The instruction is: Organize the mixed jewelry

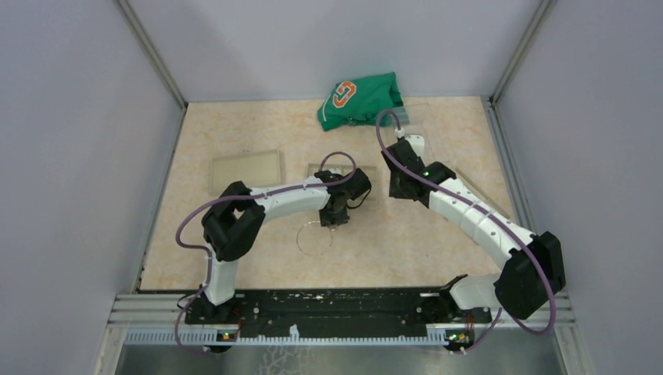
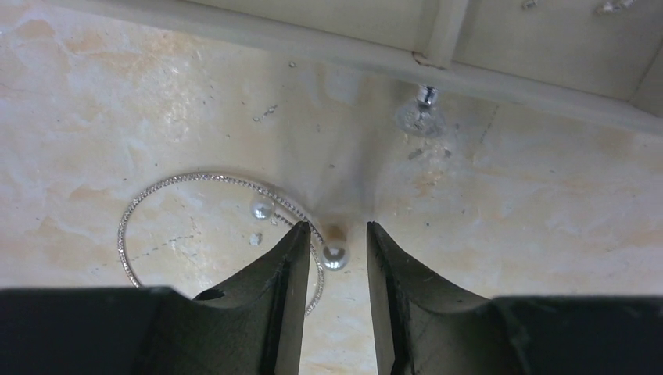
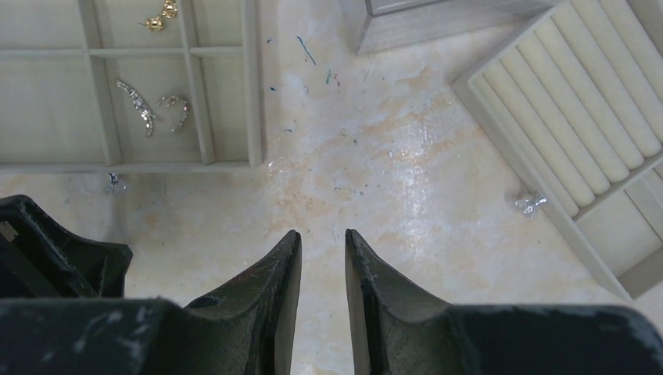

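**LEFT GRIPPER OVER THE HOOP; RIGHT GRIPPER HOLDING NOTHING**

**Left wrist view.** The left gripper (image 2: pixel 336 230) fills the 6 o'clock edge. Its fingers stand a narrow gap apart and clamp nothing. A pearl-like bead (image 2: pixel 334 256) lies on the table (image 2: pixel 547 203) inside that gap, close to the 9 o'clock finger. Whether it touches the finger cannot be told. A thin textured hoop (image 2: pixel 195 176) lies flat toward 9 o'clock, its rim passing under that same finger. A second bead (image 2: pixel 261 209) sits just inside the hoop's rim. At 1 o'clock a clear stud (image 2: pixel 422 109) lies just outside the wall of the compartment tray (image 2: pixel 234 31).

**Right wrist view.** The right gripper (image 3: pixel 322 234) also shows a narrow gap, with nothing between the fingers. This view shows more of the tray's contents. Gold earrings (image 3: pixel 160 16) lie in a cell at 11 o'clock, and curved silver earrings (image 3: pixel 148 105) lie in the cell below. At 3 o'clock a small sparkling piece (image 3: pixel 530 205) lies against the rim of a ring-roll tray (image 3: pixel 563 101).

**Top view.** Only this view shows the green cloth (image 1: pixel 360 100), at 12 o'clock. The hoop appears here as a faint ring just beyond the left gripper's tip. The beads are too small to make out.
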You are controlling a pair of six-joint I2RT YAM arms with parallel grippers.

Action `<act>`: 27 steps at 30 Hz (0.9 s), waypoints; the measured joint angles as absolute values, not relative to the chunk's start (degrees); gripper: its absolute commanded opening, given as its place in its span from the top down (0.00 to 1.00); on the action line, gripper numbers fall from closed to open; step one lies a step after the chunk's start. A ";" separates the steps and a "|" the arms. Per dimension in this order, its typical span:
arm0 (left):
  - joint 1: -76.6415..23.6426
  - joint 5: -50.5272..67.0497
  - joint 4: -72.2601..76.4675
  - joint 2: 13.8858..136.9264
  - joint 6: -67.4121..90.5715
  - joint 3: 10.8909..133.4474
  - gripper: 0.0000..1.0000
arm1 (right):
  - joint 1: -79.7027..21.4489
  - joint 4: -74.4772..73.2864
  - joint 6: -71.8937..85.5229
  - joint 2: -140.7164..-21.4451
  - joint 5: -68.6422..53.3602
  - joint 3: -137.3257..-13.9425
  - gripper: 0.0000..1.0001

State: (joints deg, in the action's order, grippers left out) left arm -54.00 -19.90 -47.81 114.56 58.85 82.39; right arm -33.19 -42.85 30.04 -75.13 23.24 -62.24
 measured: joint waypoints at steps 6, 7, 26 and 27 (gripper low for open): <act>-55.75 -21.17 -47.40 112.97 58.87 82.35 0.61 | -33.19 -42.85 30.06 -75.13 23.00 -62.24 0.73; -55.79 -21.21 -47.31 112.84 58.87 82.35 0.60 | -33.19 -42.85 30.06 -75.13 22.98 -62.24 0.72; -55.88 -20.29 -46.65 112.71 60.62 78.74 0.68 | -33.19 -42.85 30.13 -75.13 22.83 -62.24 0.73; -55.88 -20.25 -46.63 112.71 60.60 78.74 0.71 | -33.19 -42.85 30.13 -75.13 22.83 -62.24 0.73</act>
